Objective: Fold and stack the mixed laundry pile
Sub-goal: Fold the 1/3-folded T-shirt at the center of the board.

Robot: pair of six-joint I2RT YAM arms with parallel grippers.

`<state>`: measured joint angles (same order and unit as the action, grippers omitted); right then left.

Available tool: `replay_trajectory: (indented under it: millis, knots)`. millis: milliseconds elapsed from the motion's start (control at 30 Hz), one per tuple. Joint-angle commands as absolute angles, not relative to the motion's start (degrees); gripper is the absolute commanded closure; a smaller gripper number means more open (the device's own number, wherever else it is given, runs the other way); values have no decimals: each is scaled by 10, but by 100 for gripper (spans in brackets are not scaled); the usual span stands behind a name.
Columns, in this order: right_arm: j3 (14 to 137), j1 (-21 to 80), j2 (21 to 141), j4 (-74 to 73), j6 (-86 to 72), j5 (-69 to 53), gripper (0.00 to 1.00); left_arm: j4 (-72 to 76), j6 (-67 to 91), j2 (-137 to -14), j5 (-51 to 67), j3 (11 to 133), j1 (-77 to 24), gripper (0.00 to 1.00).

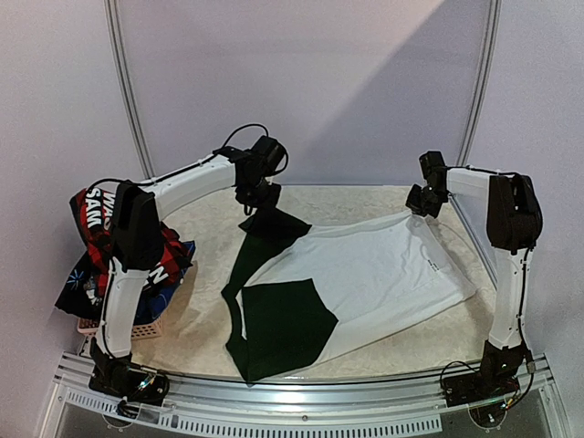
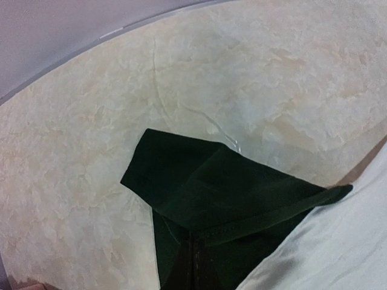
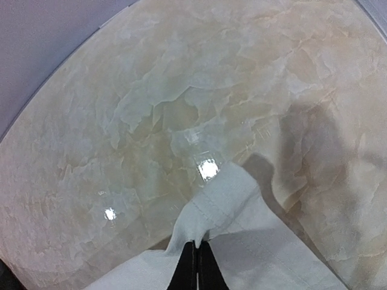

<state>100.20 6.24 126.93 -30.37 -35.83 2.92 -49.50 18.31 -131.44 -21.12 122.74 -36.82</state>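
T-shirt (image 1: 365, 274) spread across the worktop (image 1: 205, 315).
Left end effector (image 1: 258, 208) is closed on its dark green sleeve; right end effector (image 1: 422, 206) on its white corner.

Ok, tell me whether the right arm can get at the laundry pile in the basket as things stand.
Probably not. The right gripper is shut on a white corner of the T-shirt at the far right, while the laundry pile sits in the basket at the far left, beyond the left arm.

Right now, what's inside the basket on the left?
The basket holds a red-black plaid shirt on top, navy pieces beneath. The left arm and shirt hide anything deeper.
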Motion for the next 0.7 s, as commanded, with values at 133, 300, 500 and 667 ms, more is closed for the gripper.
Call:
replay_trajectory:
  millis: [133, 300, 500, 667]
  knots:
    - [929, 57, 1207, -284, -350, 25, 100, -521, 259, -1230, -249, 1144, -448, 100]
    - [873, 57, 1166, -279, -346, 45, 100, -531, 298, -1203, -283, 1095, -483, 100]
    - [807, 57, 1109, -268, -345, 61, 100, -551, 326, -1181, -317, 1061, -536, 100]
    - [765, 57, 1072, -268, -343, 76, 100, -648, 347, -1191, -420, 1094, -588, 100]
